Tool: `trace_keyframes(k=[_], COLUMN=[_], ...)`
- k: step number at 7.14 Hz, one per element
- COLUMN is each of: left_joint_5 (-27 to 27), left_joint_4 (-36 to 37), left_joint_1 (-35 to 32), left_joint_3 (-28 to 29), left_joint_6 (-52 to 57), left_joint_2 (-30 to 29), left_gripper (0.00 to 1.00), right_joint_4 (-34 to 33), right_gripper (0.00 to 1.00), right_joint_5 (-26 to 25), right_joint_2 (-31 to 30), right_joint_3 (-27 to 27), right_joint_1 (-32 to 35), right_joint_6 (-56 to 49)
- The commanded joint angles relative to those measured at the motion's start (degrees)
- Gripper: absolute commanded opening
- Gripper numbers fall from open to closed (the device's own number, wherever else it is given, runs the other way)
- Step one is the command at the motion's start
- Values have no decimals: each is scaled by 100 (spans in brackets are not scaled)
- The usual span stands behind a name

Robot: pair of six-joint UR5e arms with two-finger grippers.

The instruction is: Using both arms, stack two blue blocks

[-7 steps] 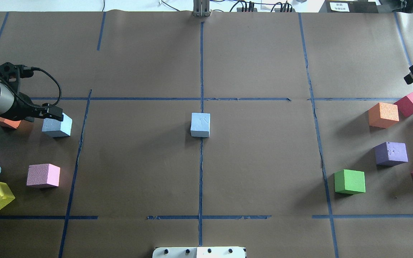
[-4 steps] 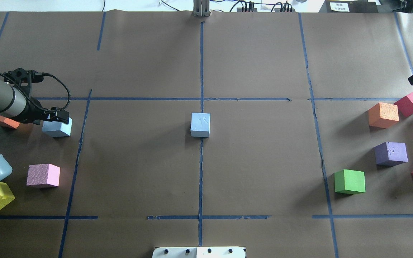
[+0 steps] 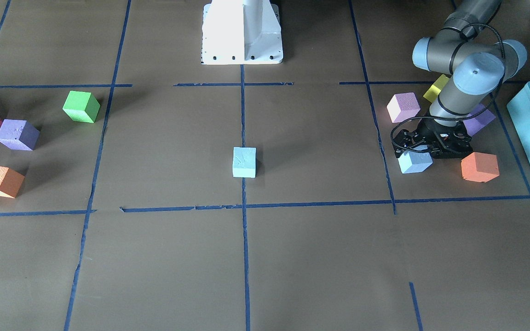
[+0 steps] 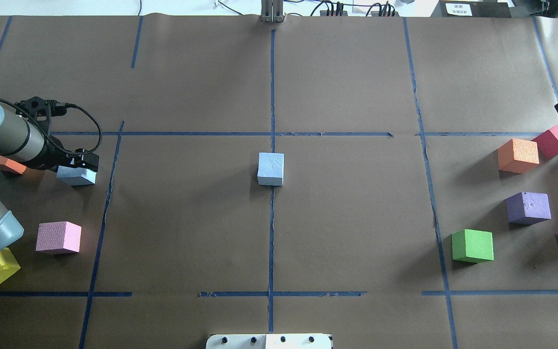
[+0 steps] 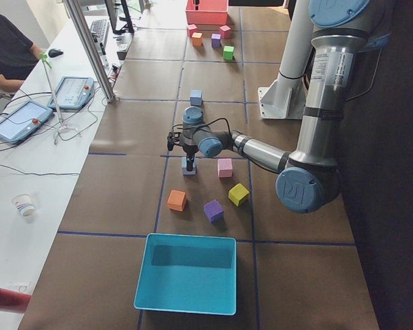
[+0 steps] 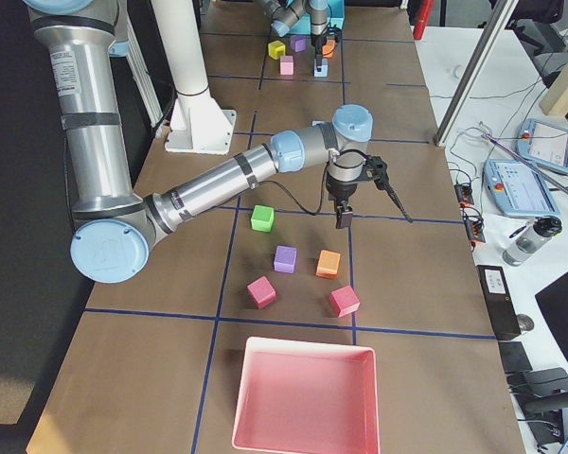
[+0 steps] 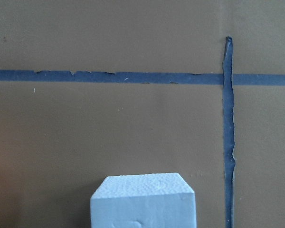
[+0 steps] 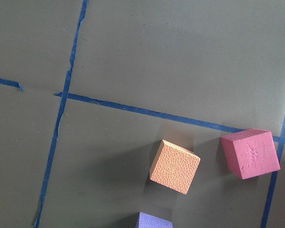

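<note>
Blue blocks: one point(image 4: 271, 168) sat mid-bench point(image 4: 187, 218) on the centre tape line point(image 4: 272, 97), square to it. The other point(image 4: 76, 175) sat at the robot's left, near an orange cube point(image 3: 480, 167). Left arm point(image 4: 12, 141) was nearer: its jaws hung low, right over this block's top. The wrist view showed the block dead ahead but no fingers; they were open, not clamped. Right arm point(image 6: 227, 180) jaws hovered far right over coloured cubes point(image 4: 518, 155), state unclear. Blocks are cubes, with no long axis.
</note>
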Motion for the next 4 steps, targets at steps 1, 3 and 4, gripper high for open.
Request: trace_keyframes(k=[1, 3, 4], left_joint_5=[-2, -80, -229], left_joint_4=[0, 61, 288], left_joint_1=[8, -36, -71], left_joint_3=[17, -193, -464], left_joint_6=[-1, -1, -1], left_joint_2=[18, 70, 79], left_gripper=[55, 5, 0], right_joint_4=[3, 3, 12], right_gripper=[100, 100, 100], right_joint_5=[0, -9, -17], right_joint_2=[-13, -4, 22], right_joint_3=[1, -25, -147], right_joint_1=[16, 16, 16], right_joint_6=[9, -26, -17])
